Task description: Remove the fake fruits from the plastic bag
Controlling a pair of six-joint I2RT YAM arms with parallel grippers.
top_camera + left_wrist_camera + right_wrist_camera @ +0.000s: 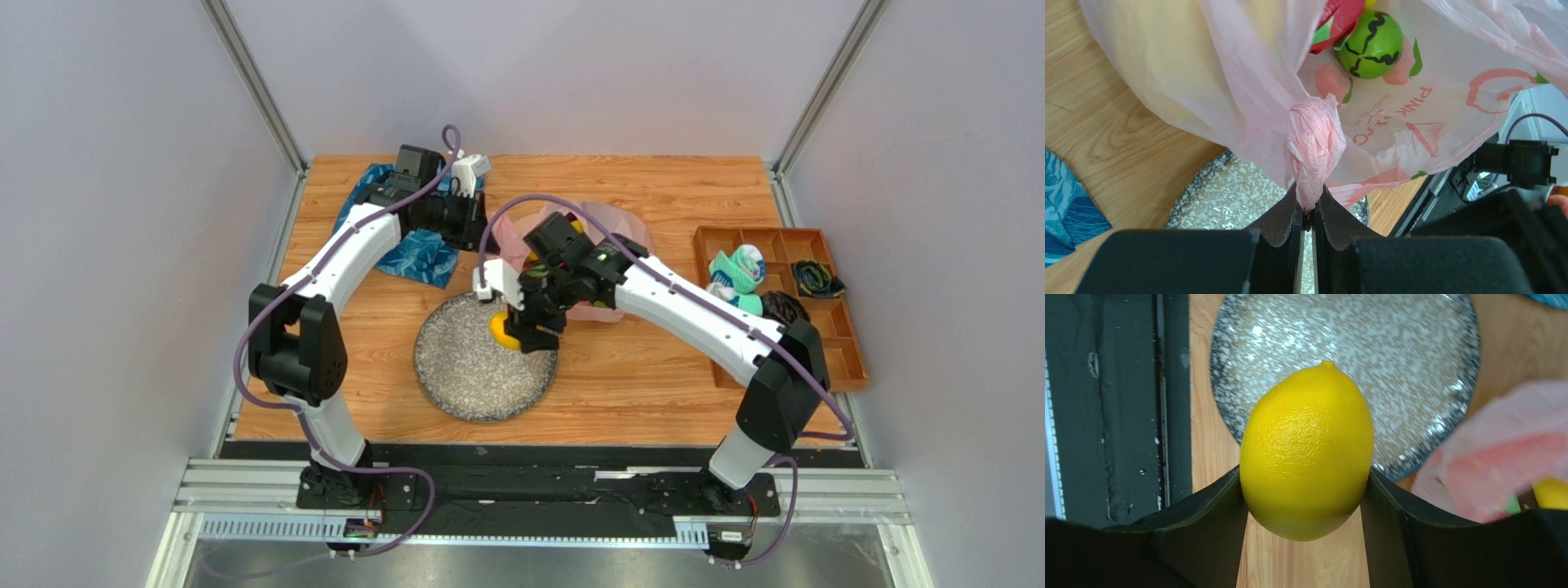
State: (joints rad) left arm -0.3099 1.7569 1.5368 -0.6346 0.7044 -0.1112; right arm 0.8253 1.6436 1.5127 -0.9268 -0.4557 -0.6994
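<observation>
The pink plastic bag (1389, 122) rests on the table, and my left gripper (1308, 208) is shut on a twisted bunch of its film (1315, 147). Inside the bag show a green melon (1376, 43) and a red dragon fruit (1336, 21). My right gripper (1306, 490) is shut on a yellow lemon (1308, 450), holding it above the back part of the speckled grey plate (1413, 355). From above, the lemon (503, 328) sits over the plate (478, 374), with the bag (607, 227) behind it. Another yellow fruit (1551, 493) peeks from the bag's mouth (1511, 459).
A blue leaf-patterned cloth (411, 251) lies at the back left under the left arm. A brown compartment tray (846, 331) at the right edge holds teal-and-white bundles (740, 270). The dark front rail (1112, 416) runs just beside the plate.
</observation>
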